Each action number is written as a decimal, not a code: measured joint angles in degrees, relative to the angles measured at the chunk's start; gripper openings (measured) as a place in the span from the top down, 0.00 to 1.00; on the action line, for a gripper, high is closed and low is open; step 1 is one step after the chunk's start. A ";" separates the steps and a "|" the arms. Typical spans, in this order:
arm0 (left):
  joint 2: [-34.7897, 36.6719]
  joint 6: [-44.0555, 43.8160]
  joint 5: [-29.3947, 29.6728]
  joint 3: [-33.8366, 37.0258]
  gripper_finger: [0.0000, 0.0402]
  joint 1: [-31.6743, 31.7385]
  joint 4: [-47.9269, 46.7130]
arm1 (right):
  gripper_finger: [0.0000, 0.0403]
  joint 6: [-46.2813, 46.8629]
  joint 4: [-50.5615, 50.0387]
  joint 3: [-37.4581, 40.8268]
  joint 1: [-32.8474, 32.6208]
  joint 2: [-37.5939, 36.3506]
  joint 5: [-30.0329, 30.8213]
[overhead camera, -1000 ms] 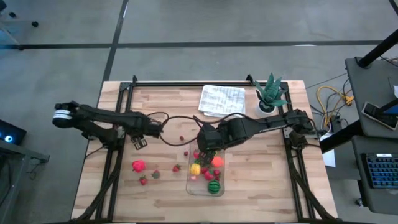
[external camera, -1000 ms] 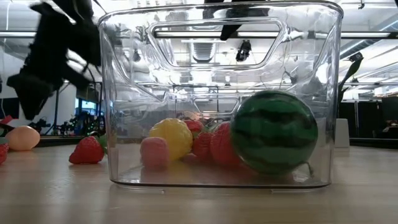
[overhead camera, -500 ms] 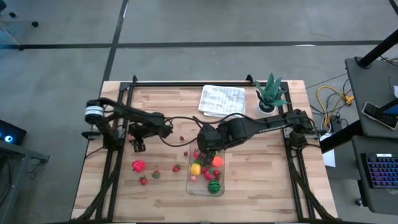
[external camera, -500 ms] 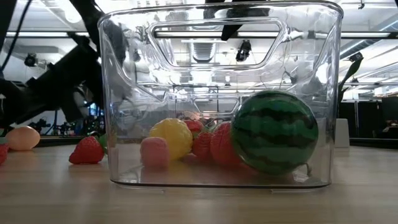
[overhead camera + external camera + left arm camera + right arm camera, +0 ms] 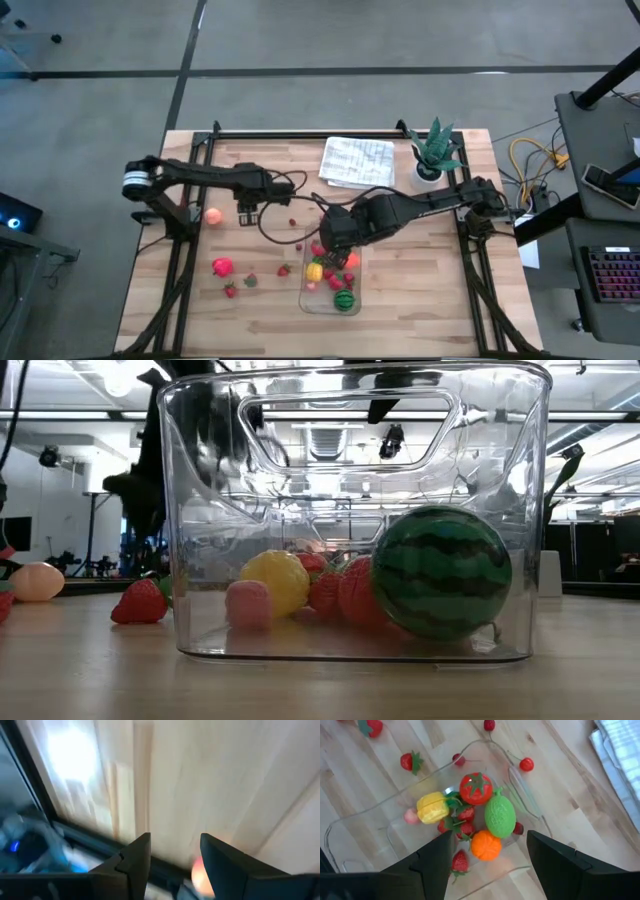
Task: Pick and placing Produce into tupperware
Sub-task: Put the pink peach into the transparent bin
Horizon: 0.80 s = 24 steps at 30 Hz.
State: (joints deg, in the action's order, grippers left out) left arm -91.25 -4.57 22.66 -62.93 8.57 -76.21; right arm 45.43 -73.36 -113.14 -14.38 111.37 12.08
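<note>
Two arms in play. My right gripper (image 5: 333,243) hangs over the far end of the tupperware (image 5: 352,300), fingers (image 5: 438,865) spread wide apart with nothing between them. Looking down past them into the clear box: a red tomato (image 5: 475,788), a lime-green fruit (image 5: 500,816), an orange (image 5: 486,845), a yellow pepper (image 5: 433,807), a small pink piece (image 5: 411,816) and several strawberries, all bunched together. The striped melon (image 5: 440,572) sits at the near end of the box, touching the red pieces beside it.

My left gripper (image 5: 246,211) is out at about 10 o'clock from the tupperware, well apart from it, above bare wood. Fingers (image 5: 134,862) stand a little apart; nothing is gripped between them. A peach-coloured fruit (image 5: 213,215) lies just beside it, toward 9 o'clock.

Loose produce on the table (image 5: 180,300): a pink-red fruit (image 5: 221,266) and small strawberries (image 5: 231,291) at 9 o'clock of the box, plus a strawberry (image 5: 285,269) just off its left wall and tiny red bits (image 5: 292,221) near 11 o'clock. A cherry (image 5: 526,764) lies just outside the box's far end.

Folded white cloth (image 5: 356,161) and potted plant (image 5: 434,150) sit at 12 to 1 o'clock, along the far edge.
</note>
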 joint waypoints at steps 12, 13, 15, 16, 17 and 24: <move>0.73 -2.45 8.01 -1.29 0.30 1.30 -1.02 | 0.40 1.09 -0.42 0.02 -1.24 0.00 1.51; 0.13 -4.07 6.81 -1.43 0.27 1.34 -2.88 | 0.40 1.09 -0.41 0.02 -1.24 0.00 1.51; -1.56 -8.47 2.99 -1.53 0.24 1.71 -6.47 | 0.40 1.09 -0.42 0.02 -1.26 0.00 1.51; -2.53 -10.47 0.98 -1.53 0.24 1.90 -7.99 | 0.40 1.12 -0.41 0.02 -1.26 0.00 1.51; -3.49 -12.26 -0.95 -1.39 0.24 1.98 -9.24 | 0.40 1.12 -0.41 0.02 -1.26 0.00 1.51; -9.69 -14.63 -4.15 0.83 0.26 2.21 -11.36 | 0.40 1.09 -0.41 0.02 -1.26 0.00 1.51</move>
State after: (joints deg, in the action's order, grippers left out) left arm -100.94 -19.20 18.51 -62.11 10.78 -87.57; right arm 46.52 -73.77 -113.12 -15.64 111.37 13.58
